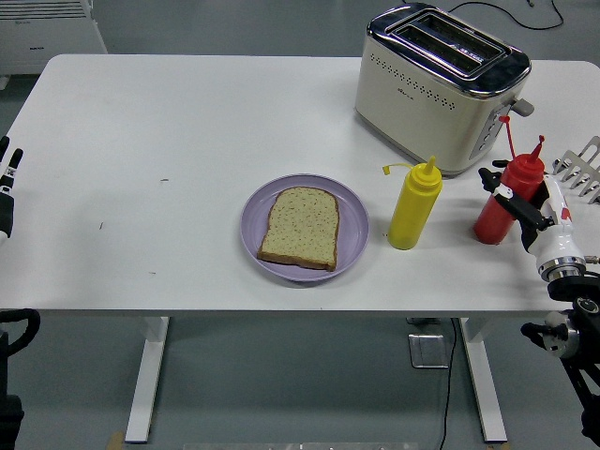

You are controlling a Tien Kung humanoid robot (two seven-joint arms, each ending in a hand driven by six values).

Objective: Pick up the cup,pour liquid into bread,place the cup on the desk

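- Right now my right robot hand [518, 202] sits at the worktop's right edge, pressed up against the red squeeze bottle [503, 202].
- Black fingers [499, 183] reach across the bottle's right side, thumb on the near side; fingers look spread around it, touching or nearly so. Can't tell if the grip is closed.
- Red squeeze bottle stands upright on the white worktop [169, 122], base down, thin red nozzle pointing up.
- White forearm section of my right arm [559, 248] runs down to the lower right, off the worktop edge.
- Yellow squeeze bottle [414, 204] stands upright just left of the red one, apart from it, yellow cap strap sticking out to the left.
- Purple plate [352, 225] lies near the front middle of the worktop, left of the yellow bottle, not touching it.
- Bread slice [300, 227] lies flat on the plate, one slice, top surface plain.
- Cream and chrome toaster [439, 86] sits at the back right, behind both bottles, slots empty.
- Metal rack [586, 167] pokes in at the right edge, behind my right robot hand.
- My left robot hand [7, 192] rests at the far left edge, only partly in frame, fingers pointing up and holding nothing.
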